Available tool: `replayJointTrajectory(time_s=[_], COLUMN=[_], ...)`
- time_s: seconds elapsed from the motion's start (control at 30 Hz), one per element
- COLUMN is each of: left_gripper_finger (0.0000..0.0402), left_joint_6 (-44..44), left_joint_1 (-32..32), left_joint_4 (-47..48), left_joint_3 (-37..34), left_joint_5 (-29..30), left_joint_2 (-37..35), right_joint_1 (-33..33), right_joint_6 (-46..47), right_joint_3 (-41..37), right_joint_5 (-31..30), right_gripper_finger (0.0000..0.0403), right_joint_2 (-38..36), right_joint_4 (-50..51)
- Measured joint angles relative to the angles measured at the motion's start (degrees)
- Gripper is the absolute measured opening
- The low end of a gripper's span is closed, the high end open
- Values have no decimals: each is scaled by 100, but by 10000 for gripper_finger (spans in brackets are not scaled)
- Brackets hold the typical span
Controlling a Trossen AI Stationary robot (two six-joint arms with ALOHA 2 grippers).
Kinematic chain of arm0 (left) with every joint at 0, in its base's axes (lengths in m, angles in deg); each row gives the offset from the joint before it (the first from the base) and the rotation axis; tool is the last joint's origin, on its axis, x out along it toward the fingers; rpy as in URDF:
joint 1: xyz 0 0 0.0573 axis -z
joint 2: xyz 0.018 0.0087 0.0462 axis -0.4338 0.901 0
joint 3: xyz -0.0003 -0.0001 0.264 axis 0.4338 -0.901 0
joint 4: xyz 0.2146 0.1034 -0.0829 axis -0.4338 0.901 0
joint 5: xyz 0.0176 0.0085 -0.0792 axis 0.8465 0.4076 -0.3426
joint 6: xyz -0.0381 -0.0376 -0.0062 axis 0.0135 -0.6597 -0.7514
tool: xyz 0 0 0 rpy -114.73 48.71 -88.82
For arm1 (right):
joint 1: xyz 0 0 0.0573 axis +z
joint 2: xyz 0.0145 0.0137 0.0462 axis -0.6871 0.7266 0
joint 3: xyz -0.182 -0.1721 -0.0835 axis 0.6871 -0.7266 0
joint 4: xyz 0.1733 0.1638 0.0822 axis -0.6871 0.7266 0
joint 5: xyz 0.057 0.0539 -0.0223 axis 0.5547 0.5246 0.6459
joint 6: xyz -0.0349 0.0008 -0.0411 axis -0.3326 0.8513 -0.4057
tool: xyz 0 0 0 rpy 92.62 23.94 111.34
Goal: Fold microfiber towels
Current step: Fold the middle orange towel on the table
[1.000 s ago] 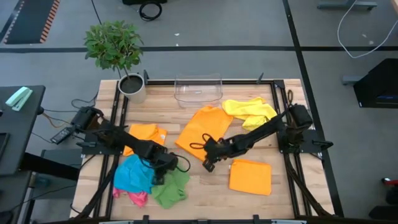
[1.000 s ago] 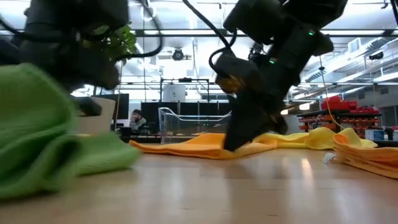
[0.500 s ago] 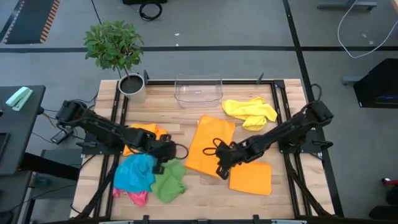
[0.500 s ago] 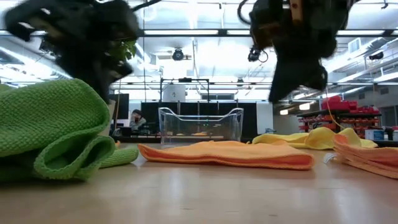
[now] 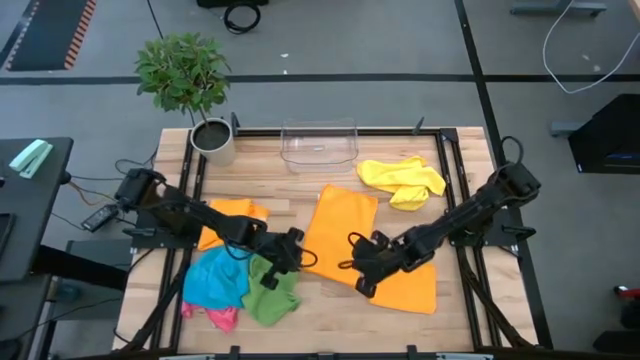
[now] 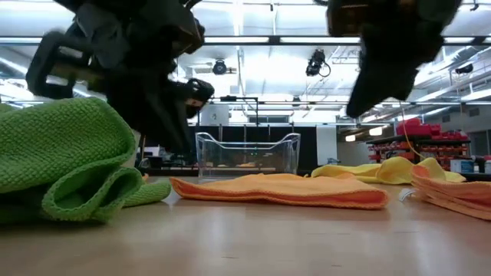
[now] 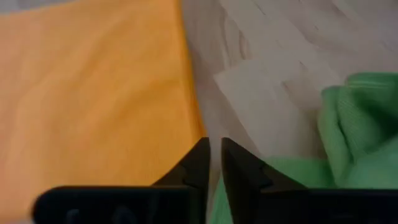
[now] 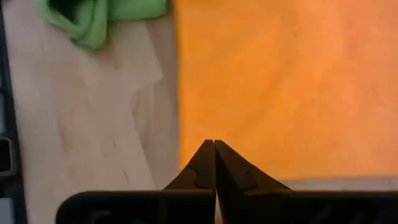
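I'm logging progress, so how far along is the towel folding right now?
Done: one folded orange towel by the right gripper. In hand: the orange towel laid out mid-table, neither gripper holding it. Left: yellow towel, crumpled, near the right arm; green towel, blue towel, pink towel, crumpled, beside the left gripper.

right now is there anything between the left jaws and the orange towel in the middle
Nothing visible. The left gripper hangs at the near left edge of the laid-out orange towel, beside the green towel; only bare table shows around its tips.
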Motion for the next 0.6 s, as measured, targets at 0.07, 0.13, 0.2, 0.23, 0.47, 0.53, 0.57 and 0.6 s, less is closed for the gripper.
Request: replayJointTrajectory(time_s=[0.07,0.13,0.2,0.23,0.47,0.53,0.57,0.6], left_gripper_finger=[86,112,137,147,189,191,191,190], left_joint_6=[247,461,512,528,901,942,962,972], left_joint_1=[71,101,130,137,169,171,170,159], left_joint_4=[15,-110,-27,-64,15,-90,-43,29], left_joint_3=[3,51,56,98,218,337,335,352], left_joint_5=[4,33,59,73,334,472,523,556], left_joint_2=[133,326,411,485,449,406,326,282], right_joint_1=[136,266,358,429,619,672,671,664], right_joint_6=[-77,-73,-38,-38,-45,-44,-44,-36], right_joint_3=[9,-36,-18,-35,-40,-53,-52,-41], right_joint_5=[-76,-147,-257,-345,-651,-689,-694,-692], right_gripper_finger=[13,24,36,43,90,100,103,106], right_joint_2=[107,144,233,243,419,422,447,464], right_joint_4=[-165,-71,-254,-200,-561,-508,-569,-576])
